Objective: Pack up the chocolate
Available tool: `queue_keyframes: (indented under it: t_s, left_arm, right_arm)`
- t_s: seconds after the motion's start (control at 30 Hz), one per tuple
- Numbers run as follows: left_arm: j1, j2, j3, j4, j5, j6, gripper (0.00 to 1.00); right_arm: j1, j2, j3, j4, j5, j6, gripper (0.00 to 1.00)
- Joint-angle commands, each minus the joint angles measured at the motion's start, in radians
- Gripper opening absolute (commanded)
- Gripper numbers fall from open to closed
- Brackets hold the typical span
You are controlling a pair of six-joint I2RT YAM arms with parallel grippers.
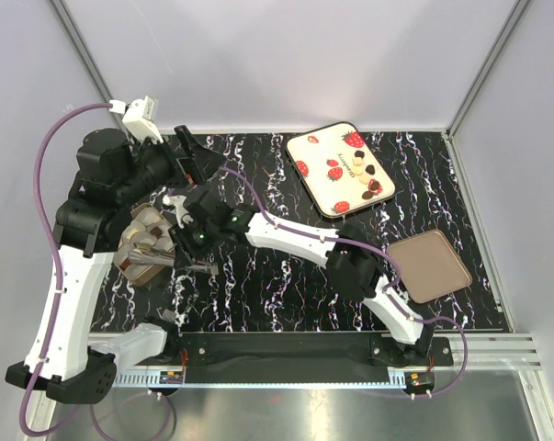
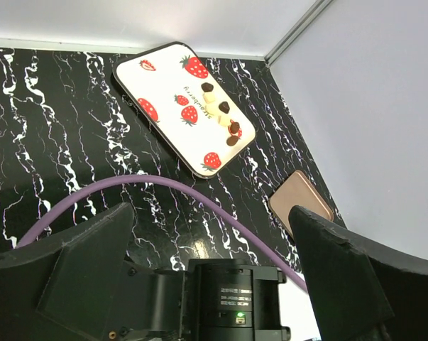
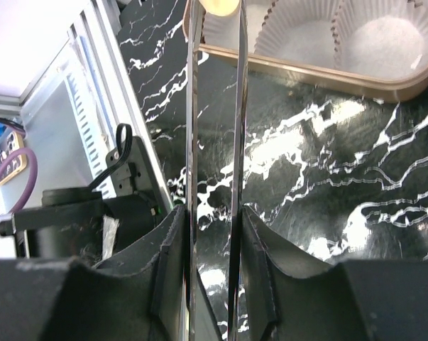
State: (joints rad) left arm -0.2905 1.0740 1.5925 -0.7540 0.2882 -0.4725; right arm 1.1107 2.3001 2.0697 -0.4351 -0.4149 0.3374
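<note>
1. Your right claw (image 3: pixel 212 220) is clamped on a pair of metal tweezers (image 3: pixel 192 106), its fingers pressing both blades from the outside.
2. At the tweezers' tip sits one creamy white piece of chocolate (image 3: pixel 221 6), pinched between the blades. The frame edge cuts it off, so it only seems to hang over the end cup.
3. That tip reaches to a brown box (image 3: pixel 306 72) lined with white paper cups (image 3: pixel 299 35). The cups you can see hold nothing.
4. Take the strawberry-printed tray (image 1: pixel 324 156) as your landmark. It lies at the far side of the black marbled worktop (image 1: pixel 286 294), and the box sits well to its left and nearer the arm bases.
5. The rest of the chocolate (image 1: pixel 367 171) is still on the tray, a small cluster of dark and creamy white pieces close to its right edge.
6. A flat brown lid (image 1: pixel 428 266) lies on the worktop apart from the tray, to the tray's right and nearer the bases.
7. Your left claw (image 2: pixel 210 213) stands wide open and holds nothing. It is raised to the left of the tray, and its camera looks across at the tray and the lid.
8. A purple cable (image 2: pixel 164 183) arcs across that view between the open fingers and the tray.
</note>
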Motion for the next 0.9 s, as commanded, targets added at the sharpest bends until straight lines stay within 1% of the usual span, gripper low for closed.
queue_keyframes:
  t_s: [0.0,0.23,0.47,0.6,0.87]
  left_arm:
    - [0.002,-0.019,-0.002,0.045,0.031,-0.005,0.99]
    - [0.002,-0.019,-0.016,0.054,0.032,-0.006,0.99]
    - [0.002,-0.019,-0.032,0.067,0.034,-0.009,0.99]
    - [0.002,-0.019,-0.039,0.073,0.034,-0.015,0.99]
    - [0.002,-0.019,-0.045,0.076,0.032,-0.017,0.99]
  right_arm:
    - [0.005,0.025,0.078,0.036,-0.047,0.003,0.34]
    - [0.012,0.068,0.105,0.035,-0.077,0.015,0.34]
    - [0.017,0.065,0.075,0.061,-0.087,0.029,0.35]
    - [0.018,0.071,0.078,0.065,-0.088,0.035,0.38]
    - [0.020,0.091,0.092,0.062,-0.094,0.043,0.38]
